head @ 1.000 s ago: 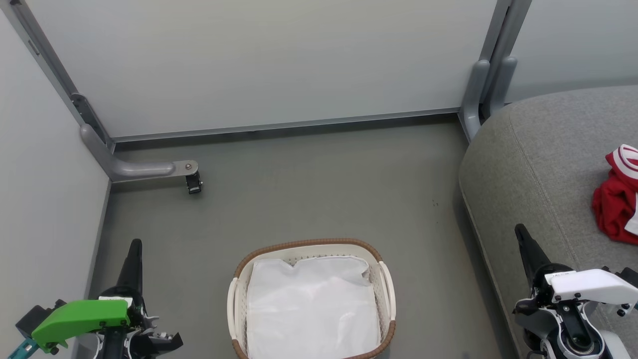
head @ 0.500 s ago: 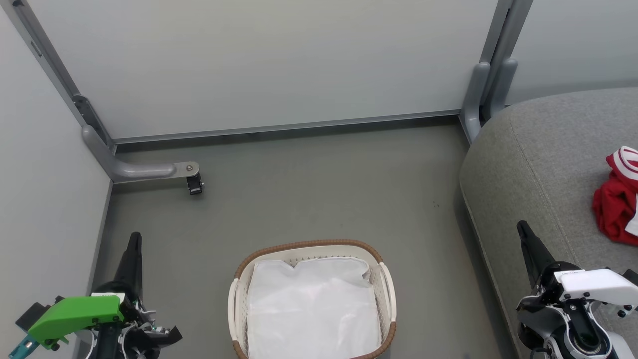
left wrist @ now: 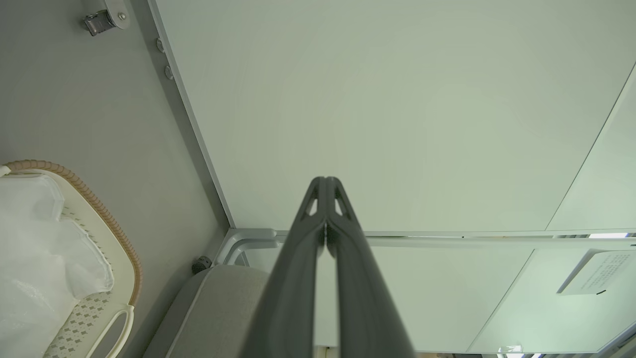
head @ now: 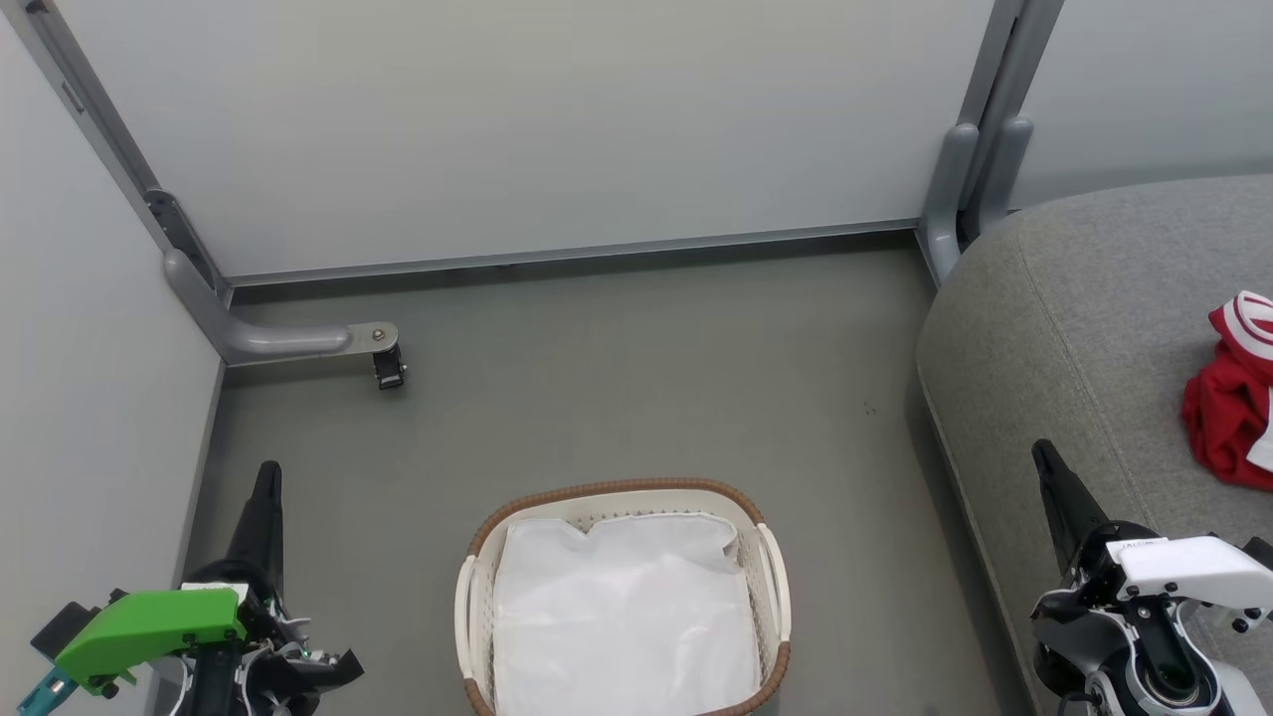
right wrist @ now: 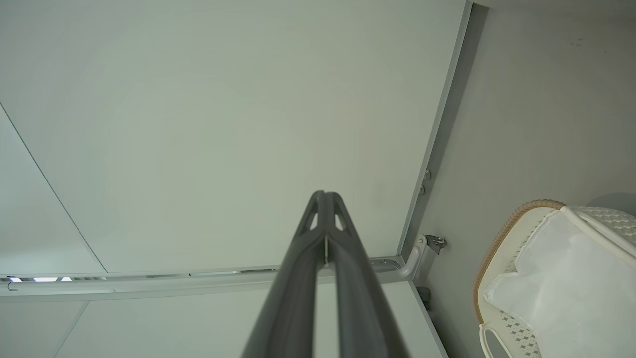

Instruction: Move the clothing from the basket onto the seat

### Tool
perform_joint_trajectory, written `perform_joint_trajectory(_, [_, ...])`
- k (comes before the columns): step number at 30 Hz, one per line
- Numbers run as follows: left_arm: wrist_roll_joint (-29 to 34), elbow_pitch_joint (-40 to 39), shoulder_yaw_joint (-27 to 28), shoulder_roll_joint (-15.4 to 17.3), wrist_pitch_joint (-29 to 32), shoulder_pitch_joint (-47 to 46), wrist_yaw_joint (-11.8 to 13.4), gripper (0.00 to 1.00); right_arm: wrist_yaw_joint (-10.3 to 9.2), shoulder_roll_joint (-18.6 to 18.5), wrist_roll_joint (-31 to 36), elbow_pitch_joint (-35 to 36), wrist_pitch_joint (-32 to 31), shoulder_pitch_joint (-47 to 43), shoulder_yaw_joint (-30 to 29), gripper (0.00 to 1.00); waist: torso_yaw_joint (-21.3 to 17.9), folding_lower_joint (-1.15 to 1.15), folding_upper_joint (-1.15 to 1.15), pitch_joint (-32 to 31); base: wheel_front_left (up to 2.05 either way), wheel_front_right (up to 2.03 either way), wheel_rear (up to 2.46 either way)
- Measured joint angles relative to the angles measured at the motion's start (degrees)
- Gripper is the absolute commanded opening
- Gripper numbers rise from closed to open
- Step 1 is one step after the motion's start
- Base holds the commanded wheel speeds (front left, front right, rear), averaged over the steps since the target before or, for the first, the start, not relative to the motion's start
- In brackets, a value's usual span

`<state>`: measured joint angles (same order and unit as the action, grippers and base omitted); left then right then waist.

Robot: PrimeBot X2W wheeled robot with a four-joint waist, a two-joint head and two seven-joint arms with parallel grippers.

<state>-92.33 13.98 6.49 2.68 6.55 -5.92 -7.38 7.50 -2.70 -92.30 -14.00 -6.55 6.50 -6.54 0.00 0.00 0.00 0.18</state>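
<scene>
The cream basket (head: 771, 572) with a brown woven rim stands on the floor at bottom centre, holding just a plain white cloth liner (head: 622, 617). Red clothing (head: 1228, 413) with white stripes lies bunched on the grey seat (head: 1074, 328) at the right edge. My left gripper (head: 267, 477) is shut and empty at lower left, left of the basket. My right gripper (head: 1042, 455) is shut and empty at lower right, over the seat's front edge. The left wrist view shows the basket (left wrist: 117, 238), and its shut fingertips (left wrist: 325, 181) point at the wall. Shut fingertips (right wrist: 325, 195) and the basket (right wrist: 502, 238) show in the right wrist view.
Pale partition panels (head: 517, 129) enclose the back and left. A grey support foot with a caster (head: 386, 366) juts onto the floor at left, and a post base (head: 960, 189) stands beside the seat's far corner. Open grey floor (head: 636, 378) lies beyond the basket.
Both grippers have shifted slightly since a second ago, the left a little up the view and the right a little up and right. Basket and clothing have not moved.
</scene>
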Motion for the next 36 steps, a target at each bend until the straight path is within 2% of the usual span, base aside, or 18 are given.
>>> perform_joint_trajectory(36, [0.00,0.01,0.00,0.01,0.00,0.00,0.00,0.00,0.00,0.00,0.00,0.00,0.01,0.00,0.00,0.00,0.00,0.00,0.00,0.00,0.00,0.00,0.00])
